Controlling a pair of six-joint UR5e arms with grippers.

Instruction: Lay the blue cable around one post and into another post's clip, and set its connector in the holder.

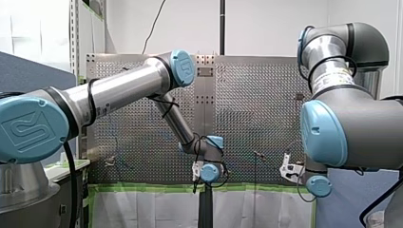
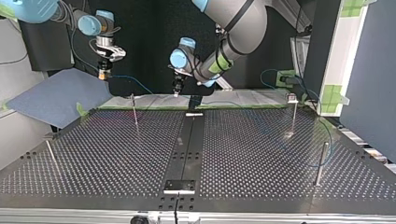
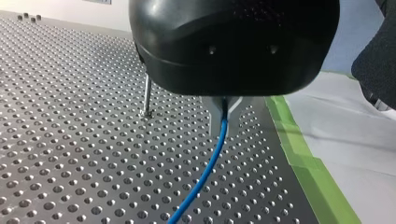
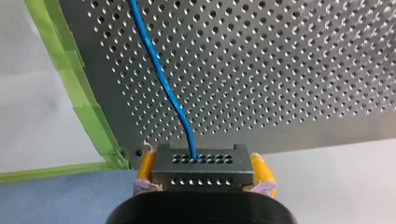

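Observation:
In the left wrist view my left gripper (image 3: 224,115) is shut, its metal fingers pinching the blue cable (image 3: 205,168), which trails down over the perforated table (image 3: 70,154). A thin post (image 3: 147,95) stands just beyond the fingers. My right gripper (image 4: 203,163) has yellow pads and is shut on the dark grey connector (image 4: 201,179). The cable (image 4: 161,74) leaves the connector's face and runs across the plate. In the top view my right gripper (image 2: 103,70) hangs off the table's far left edge, and my left gripper (image 2: 177,89) is near the far middle.
Thin posts stand on the table in the top view: one far left (image 2: 134,111), one clipped post far right (image 2: 294,116), one near right (image 2: 321,163), one near left (image 2: 50,154). Green tape (image 3: 308,158) borders the plate. A small bracket (image 2: 179,186) sits at the near middle.

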